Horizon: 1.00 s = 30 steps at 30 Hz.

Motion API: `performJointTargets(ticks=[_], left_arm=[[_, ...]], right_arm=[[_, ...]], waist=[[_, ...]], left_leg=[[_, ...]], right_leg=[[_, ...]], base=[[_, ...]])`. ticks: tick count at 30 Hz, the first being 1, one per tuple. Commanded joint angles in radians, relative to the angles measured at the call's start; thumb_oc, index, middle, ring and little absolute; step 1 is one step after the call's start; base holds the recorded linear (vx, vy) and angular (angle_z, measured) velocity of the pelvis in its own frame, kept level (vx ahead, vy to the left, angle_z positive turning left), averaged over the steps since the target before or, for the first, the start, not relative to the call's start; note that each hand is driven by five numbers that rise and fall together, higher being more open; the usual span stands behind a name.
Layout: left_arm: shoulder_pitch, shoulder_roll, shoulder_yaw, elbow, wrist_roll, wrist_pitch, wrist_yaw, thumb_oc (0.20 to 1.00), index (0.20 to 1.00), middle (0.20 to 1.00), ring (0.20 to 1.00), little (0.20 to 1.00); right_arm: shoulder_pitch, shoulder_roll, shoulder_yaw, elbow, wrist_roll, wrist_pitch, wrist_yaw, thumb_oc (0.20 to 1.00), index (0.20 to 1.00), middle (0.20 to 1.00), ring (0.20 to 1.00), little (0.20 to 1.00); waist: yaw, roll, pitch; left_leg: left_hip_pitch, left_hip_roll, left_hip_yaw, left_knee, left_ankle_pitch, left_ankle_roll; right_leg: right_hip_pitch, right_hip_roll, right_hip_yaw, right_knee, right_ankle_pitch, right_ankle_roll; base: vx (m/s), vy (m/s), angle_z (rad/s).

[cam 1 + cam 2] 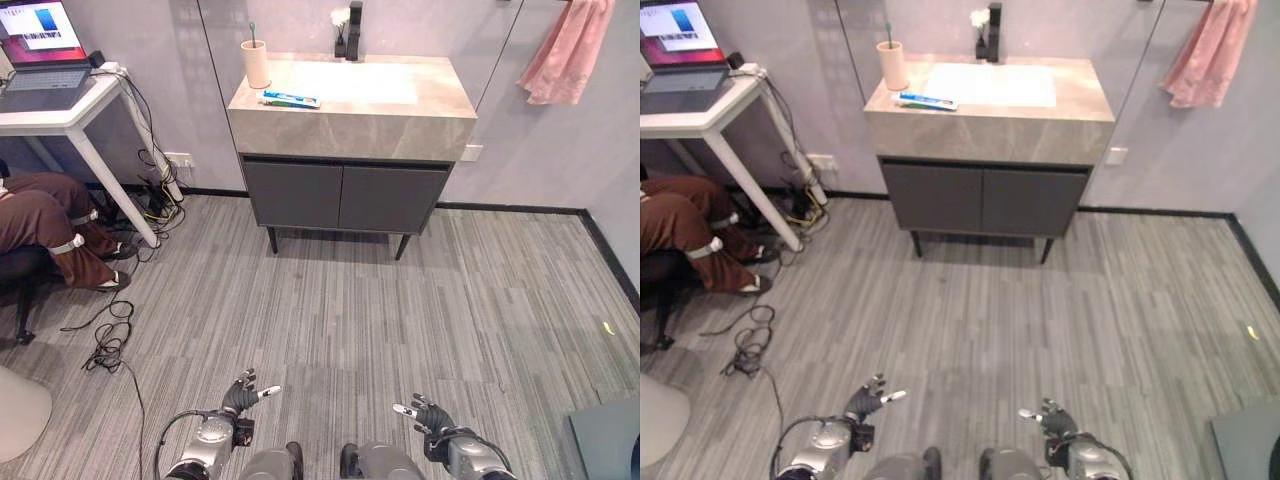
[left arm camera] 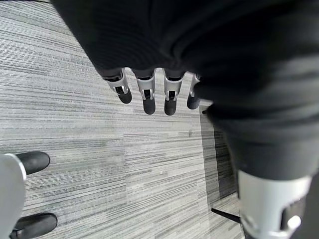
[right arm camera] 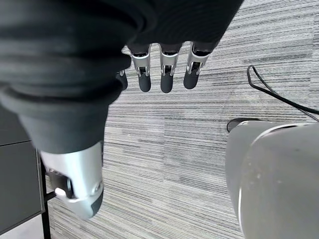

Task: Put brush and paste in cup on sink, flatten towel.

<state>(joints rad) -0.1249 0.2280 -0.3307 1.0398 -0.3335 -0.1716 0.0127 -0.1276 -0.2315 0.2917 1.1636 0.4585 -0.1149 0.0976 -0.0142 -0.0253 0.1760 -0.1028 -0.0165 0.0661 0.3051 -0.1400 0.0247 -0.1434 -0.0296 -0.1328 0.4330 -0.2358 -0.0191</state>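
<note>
The right robot hand (image 3: 164, 74) hangs empty above the grey striped floor (image 3: 169, 164), its dark-tipped fingers (image 3: 167, 82) relaxed in a row beside the dark ribbed cover. Its silver thumb (image 3: 75, 184) stands apart from them, near a dark cabinet (image 3: 17, 184).

sink counter (image 1: 350, 125) | cup (image 1: 256, 64) with brush (image 1: 252, 33) rear-left | paste (image 1: 290, 99) flat beside cup

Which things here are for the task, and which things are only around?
For the task:
- beige cup with green toothbrush inside
- blue-white toothpaste tube lying on the counter
- grey stone sink
- pink towel, bunched on the wall

Only around:
- open laptop on white desk
- seated person
- black tap
</note>
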Motion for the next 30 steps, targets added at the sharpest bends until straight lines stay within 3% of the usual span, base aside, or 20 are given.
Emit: performJointTargets(ticks=[1, 17, 30], left_arm=[[-0.016, 0.002, -0.017, -0.007, 0.012, -0.037, -0.011, 1.0, 1.0, 1.0, 1.0, 1.0], [-0.033, -0.012, -0.035, 0.042, -0.011, -0.03, -0.013, 1.0, 1.0, 1.0, 1.0, 1.0], [-0.025, -0.03, -0.037, 0.043, -0.044, -0.023, -0.023, 1.0, 1.0, 1.0, 1.0, 1.0]], right_arm=[[-0.006, -0.022, 0.002, -0.014, 0.037, -0.049, 0.019, 1.0, 1.0, 1.0, 1.0, 1.0], [-0.024, -0.032, 0.035, -0.02, 0.004, -0.048, 0.011, 1.0, 1.0, 1.0, 1.0, 1.0], [-0.033, -0.06, 0.059, -0.018, -0.038, -0.045, 0.009, 1.0, 1.0, 1.0, 1.0, 1.0]], waist=[[0.0, -0.008, -0.047], [0.004, 0.011, -0.071], [0.006, 0.03, -0.061]], left_leg=[[0.011, 0.041, 0.008, 0.063, -0.057, -0.038], [0.071, 0.041, 0.004, -0.078, 0.018, -0.057], [0.066, 0.06, -0.001, -0.085, 0.044, -0.082]], right_leg=[[0.024, -0.083, -0.017, -0.035, 0.133, 0.122], [0.091, -0.052, -0.013, -0.174, 0.156, 0.093], [0.109, -0.023, -0.004, -0.238, 0.167, 0.066]], base=[[0.0, 0.0, 0.0], [0.01, -0.025, 0.0], [0.01, -0.049, -0.01]])
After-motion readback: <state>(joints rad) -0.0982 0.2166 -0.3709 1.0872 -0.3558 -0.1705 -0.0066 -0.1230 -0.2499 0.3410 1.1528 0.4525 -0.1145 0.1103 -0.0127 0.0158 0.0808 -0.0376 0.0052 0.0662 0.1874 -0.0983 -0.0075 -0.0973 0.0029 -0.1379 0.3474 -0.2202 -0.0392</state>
